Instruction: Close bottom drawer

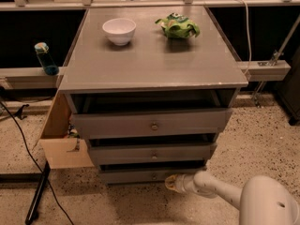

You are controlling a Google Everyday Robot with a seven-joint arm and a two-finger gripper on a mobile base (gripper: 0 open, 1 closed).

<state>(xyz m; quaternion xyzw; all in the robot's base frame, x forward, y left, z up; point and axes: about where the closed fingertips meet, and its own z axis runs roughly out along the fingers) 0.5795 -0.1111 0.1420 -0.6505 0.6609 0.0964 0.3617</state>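
The grey wooden cabinet point(150, 64) has three drawers, all standing a little out from its frame. The bottom drawer point(136, 175) is the lowest, with a low flat grey front and a small round knob point(153, 176). A dark gap shows above its front. My gripper point(171, 182) is on the end of the white arm that reaches in from the lower right. It is low, near the floor, at the bottom drawer's front, just right of the knob.
A white bowl point(119, 30) and a green bag point(177, 26) sit on the cabinet top. An open cardboard box point(61, 139) stands against the cabinet's left side. A black cable point(21, 139) and a stand foot point(36, 198) lie on the speckled floor at left. A blue bottle point(46, 58) stands on the left ledge.
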